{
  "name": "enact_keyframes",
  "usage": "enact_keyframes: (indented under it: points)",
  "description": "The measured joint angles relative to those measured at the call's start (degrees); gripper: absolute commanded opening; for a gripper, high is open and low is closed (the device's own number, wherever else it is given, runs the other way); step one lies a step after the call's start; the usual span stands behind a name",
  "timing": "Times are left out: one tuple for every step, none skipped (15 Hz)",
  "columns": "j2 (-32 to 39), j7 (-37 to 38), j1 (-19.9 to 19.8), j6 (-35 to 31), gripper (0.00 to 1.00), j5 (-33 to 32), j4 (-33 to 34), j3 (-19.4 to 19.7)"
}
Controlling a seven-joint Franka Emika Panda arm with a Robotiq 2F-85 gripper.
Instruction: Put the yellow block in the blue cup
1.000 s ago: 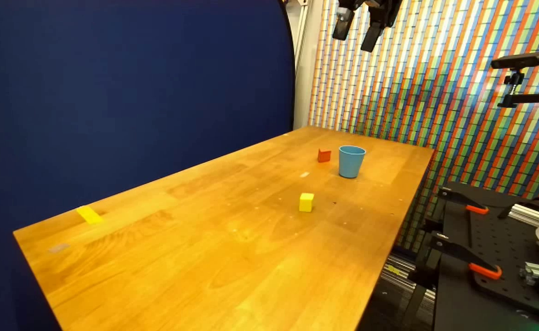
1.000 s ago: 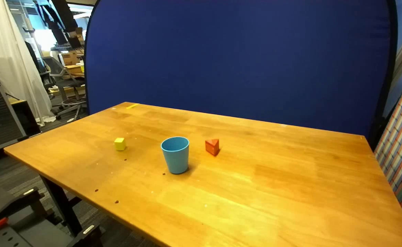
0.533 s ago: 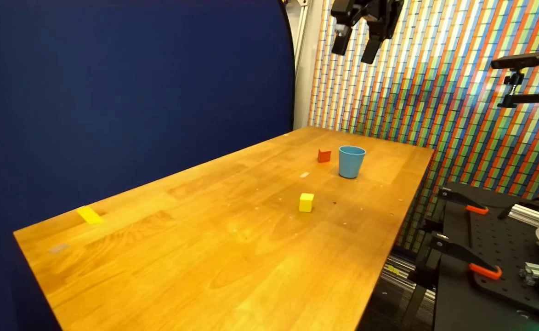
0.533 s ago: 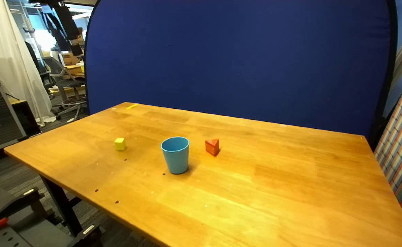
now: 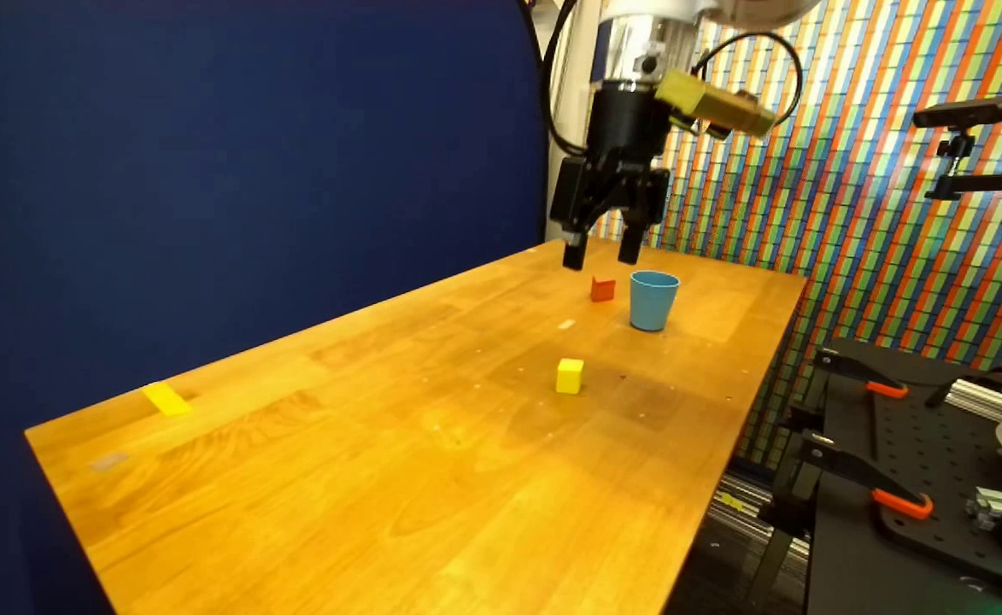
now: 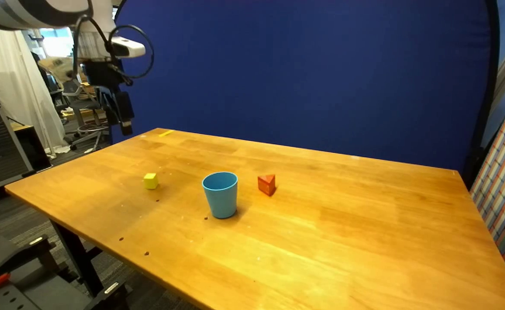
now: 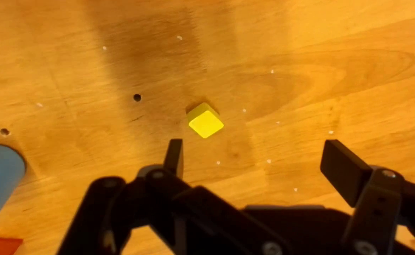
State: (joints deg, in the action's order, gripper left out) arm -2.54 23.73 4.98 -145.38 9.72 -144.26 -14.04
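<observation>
The yellow block [image 5: 569, 377] is a small cube resting on the wooden table. It also shows in an exterior view [image 6: 150, 181] and in the wrist view [image 7: 206, 123]. The light-blue cup [image 5: 653, 301] stands upright on the table; it shows in an exterior view [image 6: 221, 196] and at the left edge of the wrist view [image 7: 0, 170]. My gripper [image 5: 601, 254] is open, empty and well above the table, pointing down. In the wrist view the gripper [image 7: 255, 156] has its fingers wide apart, with the yellow block just beyond the left fingertip.
A small red block [image 6: 266, 184] lies on the table [image 6: 347, 241] near the cup. A flat yellow tape strip [image 5: 167, 399] is stuck near a table corner. A dark blue screen [image 6: 299, 77] stands behind the table. A black cart with clamps [image 5: 859, 461] stands beside it.
My gripper has come down and closer to the table, now in fuller view with the arm above it. It stays open. The block, cup and red block have not moved.
</observation>
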Motion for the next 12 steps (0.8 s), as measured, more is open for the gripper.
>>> enact_keyframes:
  points:
    - [3.5,0.3,0.1,-2.1,1.00,-0.5,0.9,0.1]
    - [6.7,1.3,0.4,-3.8,1.00,-1.9,2.0,0.3]
    - [9.9,2.8,0.9,-5.1,1.00,-3.7,3.1,0.7]
    - [12.8,4.3,1.7,-6.0,1.00,-5.3,4.4,1.5]
    - [15.5,5.2,2.6,-6.4,1.00,-6.3,5.8,2.4]
    - [17.9,5.5,3.6,-6.5,1.00,-6.3,7.2,3.3]
    - [20.1,5.9,4.6,-6.6,1.00,-6.4,8.5,4.2]
    - [21.9,6.6,5.7,-6.6,1.00,-6.6,9.7,5.5]
    - [23.6,7.7,7.0,-6.6,1.00,-7.2,10.7,6.9]
    - [24.9,9.2,8.5,-6.6,1.00,-8.4,11.6,8.5]
    - [26.1,11.7,10.3,-6.7,1.00,-10.4,12.4,10.6]
    - [27.0,14.6,12.4,-6.8,1.00,-12.8,13.1,12.8]
